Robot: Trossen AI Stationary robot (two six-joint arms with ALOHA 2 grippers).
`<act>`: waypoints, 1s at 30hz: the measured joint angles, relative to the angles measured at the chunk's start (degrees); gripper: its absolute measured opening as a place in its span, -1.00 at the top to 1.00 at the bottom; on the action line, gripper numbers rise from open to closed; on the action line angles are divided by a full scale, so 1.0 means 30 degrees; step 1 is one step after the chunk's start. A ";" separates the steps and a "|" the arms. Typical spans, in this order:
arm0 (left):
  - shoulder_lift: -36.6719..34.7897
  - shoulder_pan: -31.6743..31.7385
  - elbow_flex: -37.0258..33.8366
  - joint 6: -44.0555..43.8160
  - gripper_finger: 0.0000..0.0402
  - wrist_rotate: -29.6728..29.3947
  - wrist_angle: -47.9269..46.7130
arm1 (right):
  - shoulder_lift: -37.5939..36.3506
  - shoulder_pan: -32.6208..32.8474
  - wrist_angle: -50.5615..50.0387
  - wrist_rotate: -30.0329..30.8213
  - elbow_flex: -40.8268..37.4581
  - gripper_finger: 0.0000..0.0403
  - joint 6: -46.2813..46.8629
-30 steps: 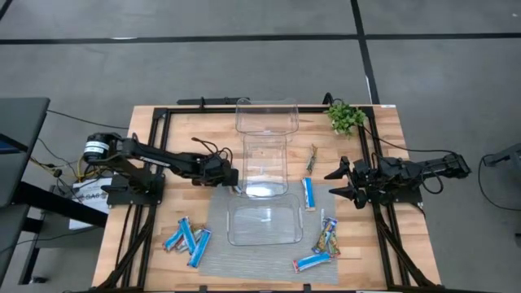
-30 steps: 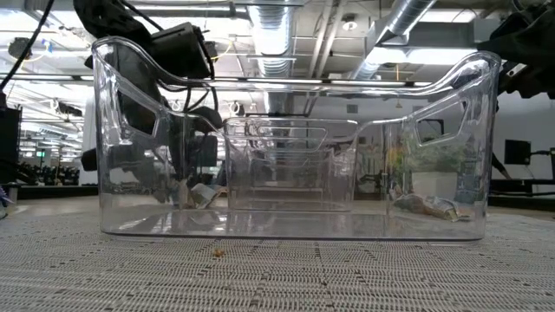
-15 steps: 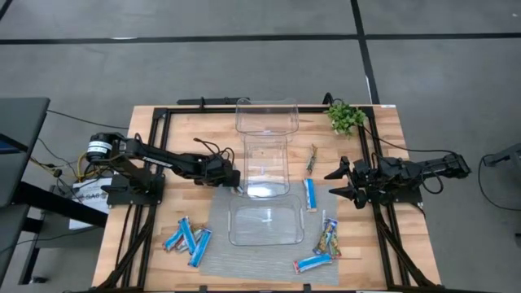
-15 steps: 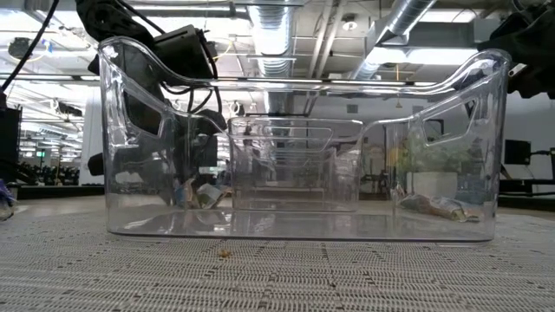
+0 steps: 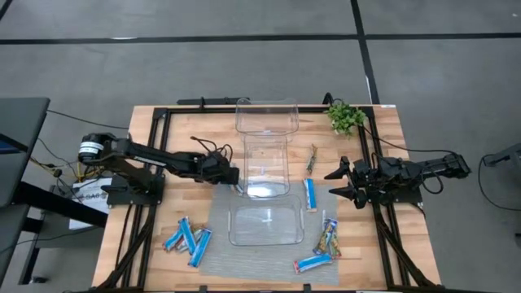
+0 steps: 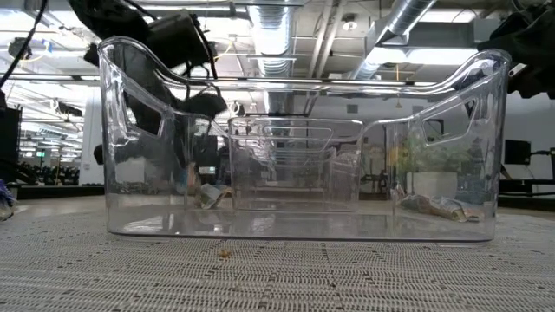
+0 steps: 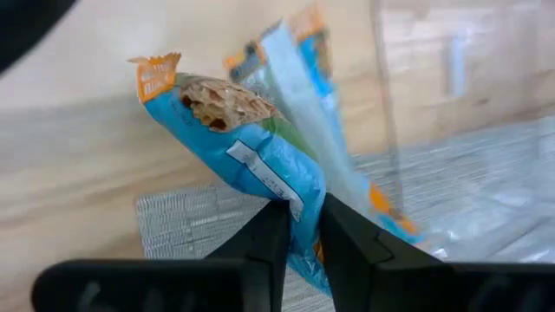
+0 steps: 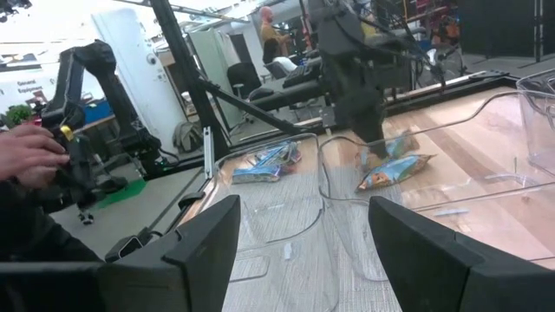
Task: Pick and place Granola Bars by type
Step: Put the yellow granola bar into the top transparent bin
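- 1 blue bar (image 7: 260,165) sits pinched between your left gripper (image 7: 299,227) fingers, beside the corner of the middle clear bin (image 5: 266,167).
- Its long axis runs up and away from the fingers, so lift before swinging.
- Your right gripper (image 5: 345,182) waits wide, holding nothing, nearer the 5 bars on its own side.

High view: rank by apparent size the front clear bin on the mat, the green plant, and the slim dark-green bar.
1. Front clear bin, clearly largest.
2. Green plant.
3. Slim dark-green bar, smallest: about as long as the plant is wide, but far thinner.
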 joint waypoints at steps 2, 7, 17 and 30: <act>-0.0922 0.0000 -0.0007 0.0000 0.71 -0.0577 -0.0721 | 0.0000 -0.0004 0.0004 0.0000 0.0002 -0.24 -0.0003; -0.3878 0.0007 -0.0007 -0.0022 0.71 -0.2296 -0.1104 | -0.0001 -0.0006 0.0000 -0.0006 0.0002 -0.24 -0.0001; -0.9578 -0.0496 0.0000 0.0459 0.71 -0.6126 0.1211 | -0.0006 -0.0001 0.0001 -0.0001 -0.0004 -0.24 -0.0001; -1.0043 -0.0112 0.0000 0.1821 0.71 -0.7173 0.3564 | -0.0007 -0.0007 0.0007 -0.0015 0.0002 -0.24 -0.0001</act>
